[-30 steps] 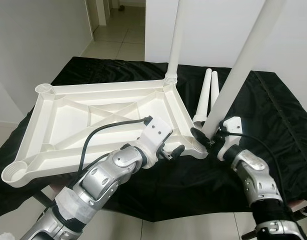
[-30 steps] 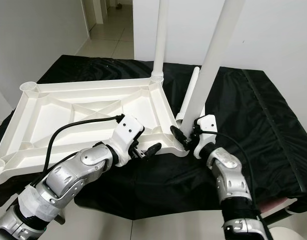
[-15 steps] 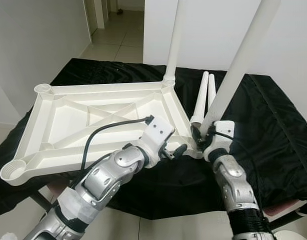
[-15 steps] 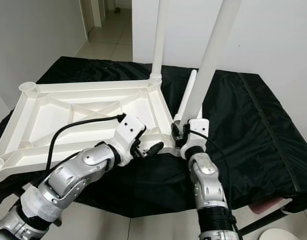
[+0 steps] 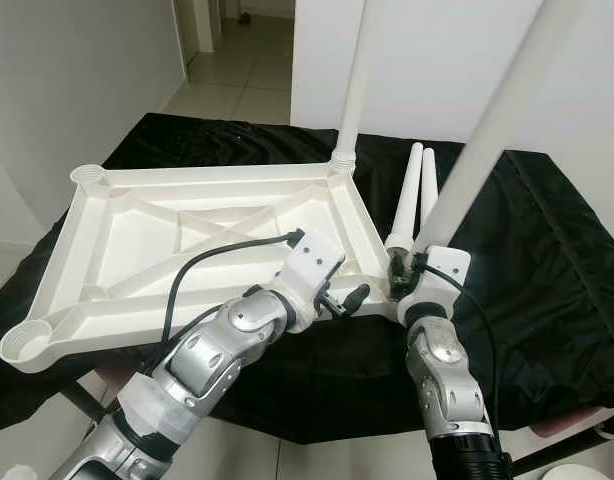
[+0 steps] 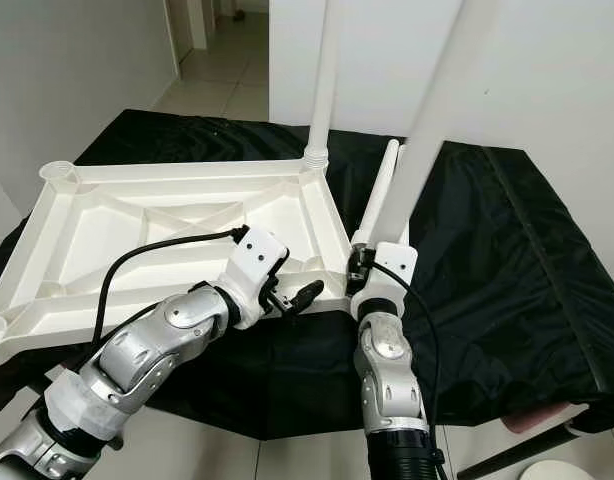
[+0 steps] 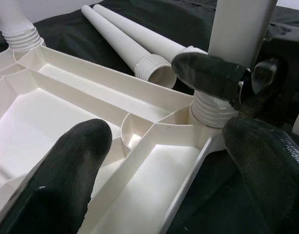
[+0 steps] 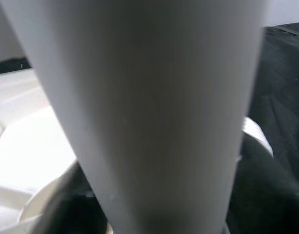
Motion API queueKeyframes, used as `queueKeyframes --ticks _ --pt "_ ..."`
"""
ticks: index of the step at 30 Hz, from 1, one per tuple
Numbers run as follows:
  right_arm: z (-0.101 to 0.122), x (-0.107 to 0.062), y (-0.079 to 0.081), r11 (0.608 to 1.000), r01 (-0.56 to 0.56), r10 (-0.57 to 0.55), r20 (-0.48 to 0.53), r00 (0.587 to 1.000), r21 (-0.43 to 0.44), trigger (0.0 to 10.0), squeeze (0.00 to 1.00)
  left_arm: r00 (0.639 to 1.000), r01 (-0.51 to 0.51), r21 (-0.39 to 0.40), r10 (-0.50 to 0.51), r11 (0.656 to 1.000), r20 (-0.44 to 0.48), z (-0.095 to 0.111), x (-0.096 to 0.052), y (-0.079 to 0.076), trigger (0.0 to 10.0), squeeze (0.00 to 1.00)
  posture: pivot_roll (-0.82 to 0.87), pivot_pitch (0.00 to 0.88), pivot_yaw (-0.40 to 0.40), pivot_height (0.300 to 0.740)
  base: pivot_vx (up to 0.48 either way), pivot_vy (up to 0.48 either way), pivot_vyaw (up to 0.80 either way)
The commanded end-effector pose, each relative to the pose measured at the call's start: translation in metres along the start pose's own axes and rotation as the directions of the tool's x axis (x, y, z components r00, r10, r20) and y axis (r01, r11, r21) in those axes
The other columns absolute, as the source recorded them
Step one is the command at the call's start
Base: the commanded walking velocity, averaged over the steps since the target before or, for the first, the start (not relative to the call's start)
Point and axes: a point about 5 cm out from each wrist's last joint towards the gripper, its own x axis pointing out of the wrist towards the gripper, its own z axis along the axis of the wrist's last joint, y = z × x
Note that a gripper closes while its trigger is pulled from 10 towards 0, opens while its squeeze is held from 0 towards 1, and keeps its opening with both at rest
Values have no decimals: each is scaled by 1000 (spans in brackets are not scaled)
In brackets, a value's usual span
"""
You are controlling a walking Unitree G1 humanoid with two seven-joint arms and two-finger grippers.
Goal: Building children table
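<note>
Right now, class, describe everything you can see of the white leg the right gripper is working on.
The leg is a long, smooth, white plastic-looking tube, widening toward a ribbed collar. It stands leaning slightly in the near right corner socket of the upturned tabletop. The right gripper clasps its base; the left gripper straddles the tabletop rim beside it.

Left silver arm reaches forward from lower left, elbow bent, white wrist block with a black cable looping back along the forearm. Left end effector points right, its two long black fingers spread apart with a clear gap. Right silver arm rises near vertical from the bottom edge, wrist uppermost. Right end effector sits at the wrist top; fingers are apart, on either side of the thick leg, though mostly hidden.
</note>
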Motion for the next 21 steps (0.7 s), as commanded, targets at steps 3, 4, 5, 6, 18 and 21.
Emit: queueKeyframes --ticks 3,4,5,6,18,21 --pt "5 -4 -4 999 -31 31 29 999 23 10000 1000 988 155 23 -156 988 23 6 1 -5 10000 0 -20 0 -14 740 0 0 0" --pt "9 -4 -5 998 -63 62 45 997 20 10000 1000 987 156 26 -157 987 27 8 1 -5 10000 0 -21 0 -15 740 0 0 0" --pt "9 -4 -5 998 -63 62 45 997 20 10000 1000 987 156 26 -157 987 27 8 1 -5 10000 0 -21 0 -15 740 0 0 0" --pt "12 -4 -6 996 -82 81 55 995 18 10000 1000 987 157 27 -158 987 31 9 1 -4 10000 0 -21 0 -15 740 0 0 0" --pt "16 -2 -7 905 -414 416 -2 909 -98 10000 0 987 157 3 -157 988 24 4 0 -4 10000 0 -38 0 -5 740 0 0 0" --pt "11 4 -13 850 -505 502 -59 863 -151 10000 0 986 165 28 -166 986 27 6 3 -5 10000 0 -30 0 -1 740 0 0 0"
